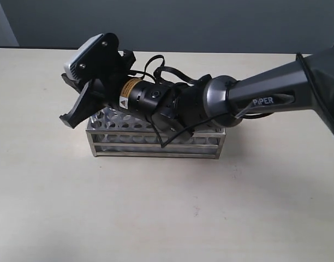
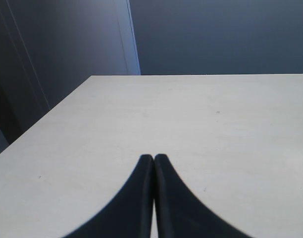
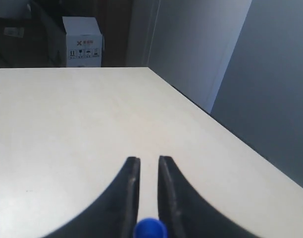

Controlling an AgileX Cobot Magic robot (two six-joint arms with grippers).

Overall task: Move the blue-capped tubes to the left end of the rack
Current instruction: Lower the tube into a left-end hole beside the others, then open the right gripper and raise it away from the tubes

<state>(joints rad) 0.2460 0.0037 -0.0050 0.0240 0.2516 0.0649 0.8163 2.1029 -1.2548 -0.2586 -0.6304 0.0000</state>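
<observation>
The steel rack (image 1: 156,143) stands mid-table in the exterior view. My right arm reaches across it, and my right gripper (image 1: 73,113) points nearly level to the left over the rack's left end. In the right wrist view, my right gripper (image 3: 149,159) has its fingers a narrow gap apart. The bright blue cap of a blue-capped tube (image 3: 150,228) sits between them near their base, so they look shut on it. The tube's body and the other blue-capped tubes are hidden behind the arm. My left gripper (image 2: 154,156) is shut and empty above bare table, outside the exterior view.
The pale tabletop (image 1: 172,213) spreads around the rack. A table edge (image 3: 226,131) runs close to the right gripper's side, with a grey wall beyond. A white cardboard box (image 3: 83,42) stands off the table in the background.
</observation>
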